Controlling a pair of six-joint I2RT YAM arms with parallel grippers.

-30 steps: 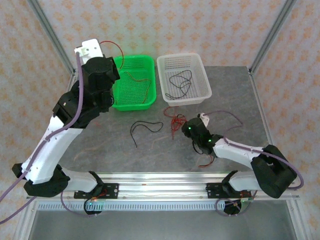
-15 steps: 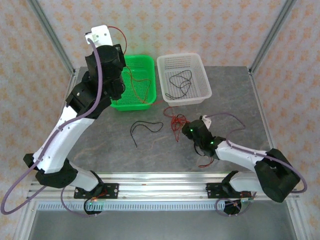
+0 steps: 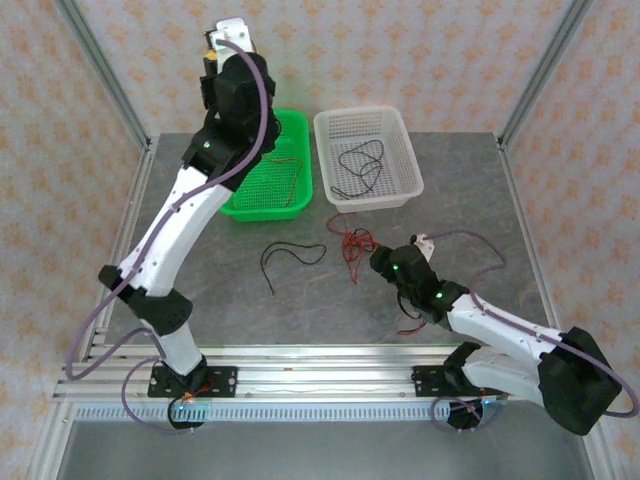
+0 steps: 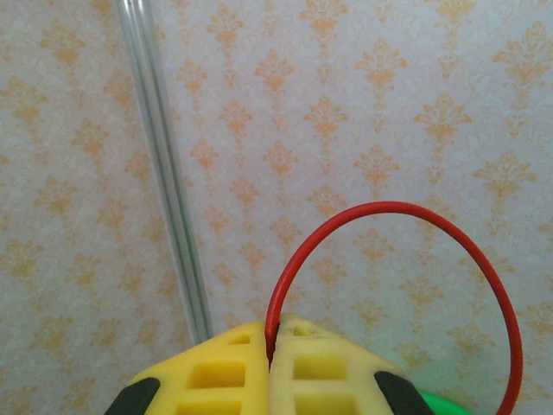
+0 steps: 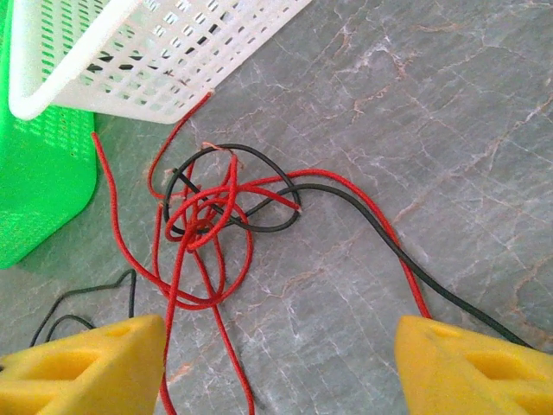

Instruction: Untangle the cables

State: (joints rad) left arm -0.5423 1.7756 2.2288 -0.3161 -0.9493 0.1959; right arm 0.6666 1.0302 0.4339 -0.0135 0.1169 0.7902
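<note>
Red and black strands of the tangle [image 5: 216, 216] could cinch tighter if the right jaws, now wide and empty just above it, close on several at once. Left jaws are pressed shut on one red cable [image 4: 406, 207], its loop arching free, raised clear of the table [image 5: 415, 104] (green basket [image 3: 290, 205] and white basket [image 5: 130, 60] alongside).

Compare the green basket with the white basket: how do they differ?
The green basket stands left of the white basket. The green basket holds a red cable; the white basket a black cable. The left arm hides part of the green basket; the white basket shows whole. Both are perforated, rectangular and sit side by side at the table's far side.
</note>
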